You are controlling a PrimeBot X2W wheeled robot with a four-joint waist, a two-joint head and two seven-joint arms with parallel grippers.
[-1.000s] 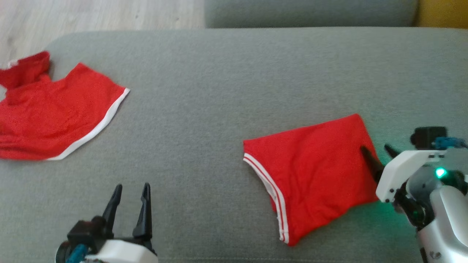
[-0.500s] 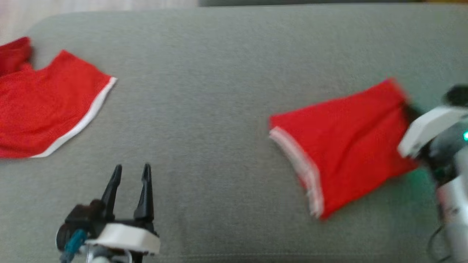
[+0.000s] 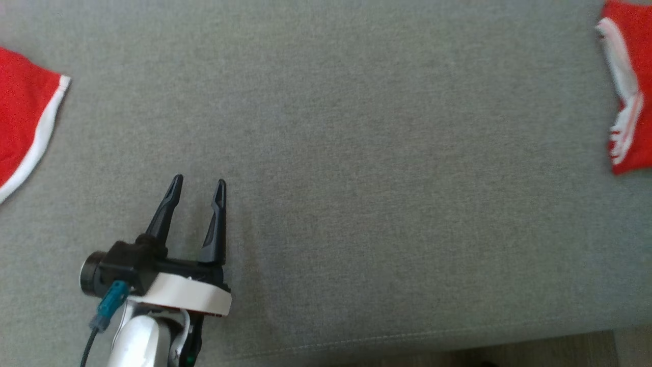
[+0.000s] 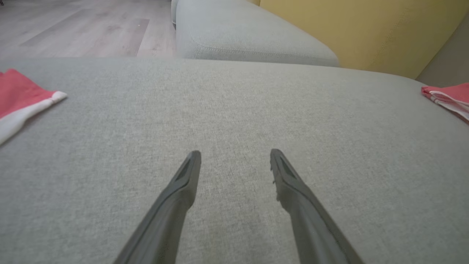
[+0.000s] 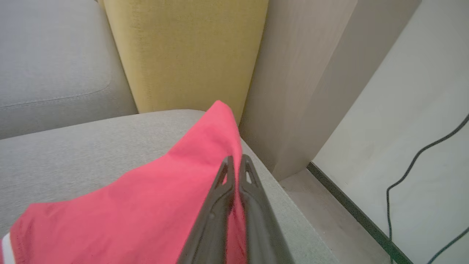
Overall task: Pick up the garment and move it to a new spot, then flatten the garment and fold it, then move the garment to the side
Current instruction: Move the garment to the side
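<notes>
Right, head view first: my left gripper [image 3: 198,180] sits at the lower left of the frame, its two dark fingers standing apart with nothing between them, over the grey cushion [image 3: 356,153]. The garment [image 3: 636,41], red with a white-striped hem, is cut off by the upper right edge of the frame, at the cushion's right end. A second red garment [image 3: 20,112] with a white band lies at the left edge, well apart from the first.

Left wrist view next: the same parted fingers rise from the bottom, with bare grey fabric between them. The second red garment is at the left edge and the garment's striped hem pokes in at the right edge. Beyond the cushion I see a wooden floor [image 4: 73,25] at the upper left and a yellow cushion [image 4: 366,29] at the upper right.

Right wrist view last: my right gripper [image 5: 236,157] has its fingers pressed together, clamped on the garment's red cloth near the cushion's corner. The cloth peaks just above the fingertips and spreads to the lower left. At the right side a black cable [image 5: 421,154] runs over a pale surface
</notes>
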